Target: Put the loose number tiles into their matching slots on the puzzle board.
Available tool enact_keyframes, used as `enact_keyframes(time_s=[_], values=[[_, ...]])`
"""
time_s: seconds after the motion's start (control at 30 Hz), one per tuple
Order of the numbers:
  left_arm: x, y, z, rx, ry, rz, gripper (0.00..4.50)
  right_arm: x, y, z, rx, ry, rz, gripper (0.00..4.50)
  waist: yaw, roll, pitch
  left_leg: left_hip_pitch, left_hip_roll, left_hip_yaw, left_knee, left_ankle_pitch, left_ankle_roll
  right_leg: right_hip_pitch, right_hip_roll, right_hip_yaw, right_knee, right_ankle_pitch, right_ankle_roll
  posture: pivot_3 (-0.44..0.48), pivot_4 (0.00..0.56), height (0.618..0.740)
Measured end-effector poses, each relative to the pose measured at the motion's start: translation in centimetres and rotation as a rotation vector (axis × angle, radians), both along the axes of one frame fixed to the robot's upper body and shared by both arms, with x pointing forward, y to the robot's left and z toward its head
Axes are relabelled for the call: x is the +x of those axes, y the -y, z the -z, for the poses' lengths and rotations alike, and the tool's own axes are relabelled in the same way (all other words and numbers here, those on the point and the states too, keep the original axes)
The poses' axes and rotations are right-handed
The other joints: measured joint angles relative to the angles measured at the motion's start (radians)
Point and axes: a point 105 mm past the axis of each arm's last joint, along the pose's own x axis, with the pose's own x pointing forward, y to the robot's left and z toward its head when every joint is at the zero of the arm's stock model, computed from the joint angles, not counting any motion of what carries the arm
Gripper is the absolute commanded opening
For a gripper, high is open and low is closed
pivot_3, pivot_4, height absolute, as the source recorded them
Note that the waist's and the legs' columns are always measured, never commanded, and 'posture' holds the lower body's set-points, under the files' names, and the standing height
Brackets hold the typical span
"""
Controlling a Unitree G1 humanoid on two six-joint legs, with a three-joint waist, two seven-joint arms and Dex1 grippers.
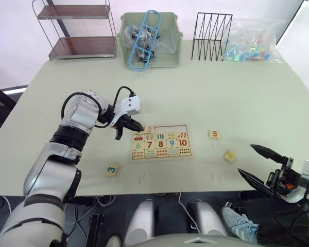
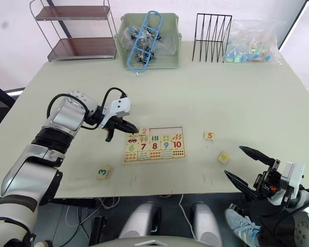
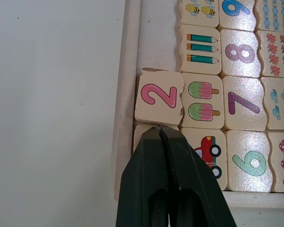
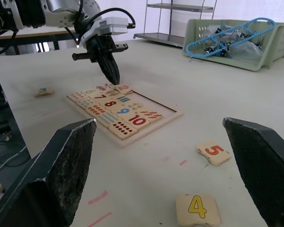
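Pale table [image 1: 206, 98] carries the puzzle board [image 1: 161, 141] near its front edge; tile 2 [image 3: 159, 96] sits crooked over its slot. Left gripper [image 3: 162, 135], jaws together, should nudge it flush. Right gripper [image 4: 161, 156] gapes, empty.

Pale table [image 1: 237, 92], metal shelf [image 1: 77, 31] behind

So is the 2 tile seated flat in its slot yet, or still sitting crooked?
Crooked. The 2 tile sits skewed against the neighbouring tiles, with the shut left gripper at its edge.
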Motion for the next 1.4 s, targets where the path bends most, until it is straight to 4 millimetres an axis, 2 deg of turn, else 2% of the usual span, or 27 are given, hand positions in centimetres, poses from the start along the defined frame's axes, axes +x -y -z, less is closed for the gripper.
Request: enact_keyframes(time_s=[1.0,1.17,1.33,1.4], values=[[-0.1,0.1,0.1,-0.032,-0.009,0.006,0.05,0.1,0.0,0.0,-0.003,0.003,-0.001,4.5,0.0,0.0,0.0,0.0,0.0,0.0,0.0,0.0,0.0,0.0,0.0,0.0,0.0,0.0,0.0,0.0,0.15,0.74],[-0.7,-0.3,-0.2,-0.133,-0.047,-0.049,0.05,0.0,0.0,0.0,-0.003,0.0,-0.002,4.5,-0.002,0.0,0.0,0.0,0.001,0.0,0.0,0.0,0.0,0.0,0.0,0.0,0.0,0.0,0.0,0.0,0.15,0.74],[-1.5,-0.7,-3.0,-0.346,-0.03,-0.127,0.05,0.3,-0.1,-0.2,-0.005,0.006,-0.011,4.5,-0.001,0.0,0.0,0.0,0.001,0.0,0.0,0.0,0.0,0.0,0.0,0.0,0.0,0.0,0.0,0.0,0.15,0.74],[-1.5,-0.7,-3.1,-0.365,-0.024,-0.134,0.05,0.3,0.0,-0.3,-0.006,0.007,-0.012,4.5,-0.002,0.0,0.0,0.0,0.002,0.0,0.0,0.0,0.0,0.0,0.0,0.0,0.0,0.0,0.0,0.0,0.15,0.74]])
